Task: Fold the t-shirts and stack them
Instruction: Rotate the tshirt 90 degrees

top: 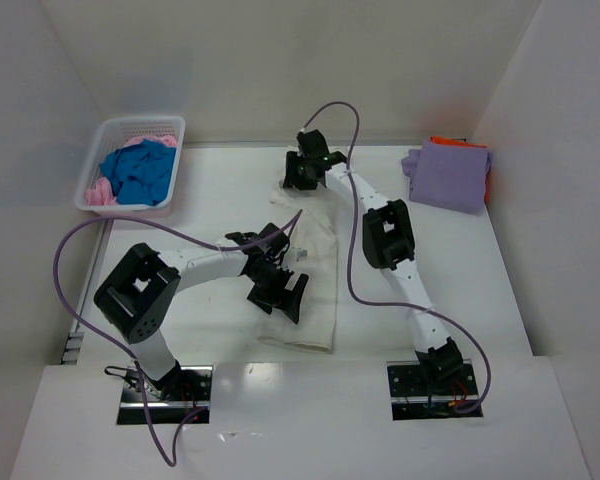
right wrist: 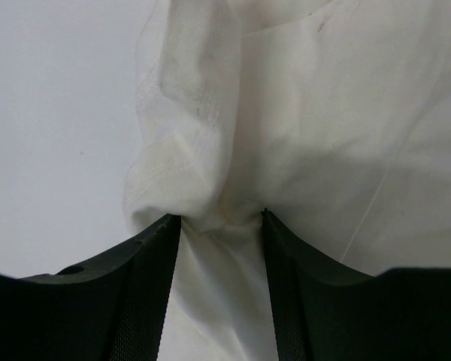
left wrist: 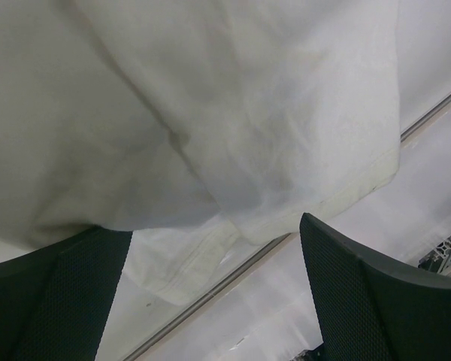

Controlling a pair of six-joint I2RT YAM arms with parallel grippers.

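Left gripper (top: pixel 277 290), jaws spread wide, hangs over the near half of the cream-white t-shirt (top: pixel 318 265), holding nothing. Right gripper (top: pixel 302 172) is letting go of a bunched fold at that shirt's far end. To its right lies the folded lavender shirt (top: pixel 448 175), an orange shirt (top: pixel 450 141) peeking out beneath.

The flat white tabletop (top: pixel 230 190) carries three things. In the middle lies a cream-white cloth t-shirt (top: pixel 318 300), folded into a long narrow strip that runs from the far side toward the near edge. At the far left corner stands a white plastic lattice basket (top: pixel 130 208), with blue cloth (top: pixel 140 170) and pink cloth (top: pixel 98 192) inside it. At the far right sits a folded lavender-purple cloth t-shirt (top: pixel 448 175), resting on an orange cloth (top: pixel 446 140) that shows at its far and right edges.
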